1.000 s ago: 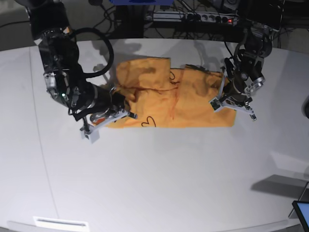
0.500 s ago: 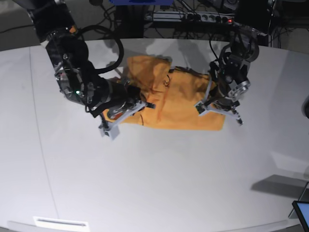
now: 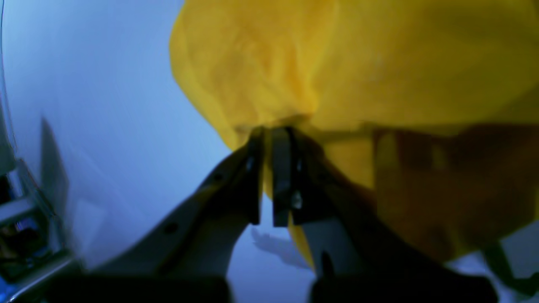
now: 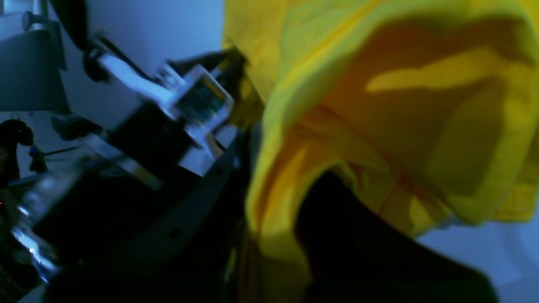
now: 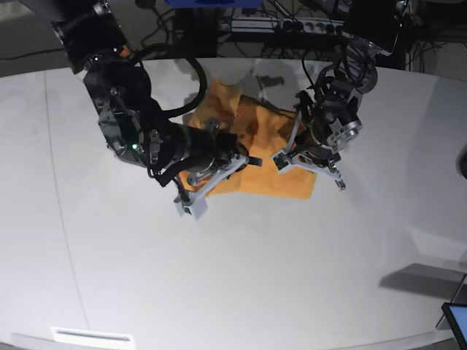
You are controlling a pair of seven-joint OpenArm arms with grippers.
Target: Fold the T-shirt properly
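Both arms are reaching inward over the white table [image 5: 241, 277] from its far edge. The left gripper [image 3: 273, 176] is pinching a gathered edge of the T-shirt [image 5: 252, 142] between closed jaws. The right gripper [image 5: 211, 175] is raised above the table, clamping the cloth. The orange-yellow T-shirt is lying bunched and creased between them, near the far middle.

The orange-yellow T-shirt [image 5: 273, 157] lies on a white table [image 5: 292, 277].
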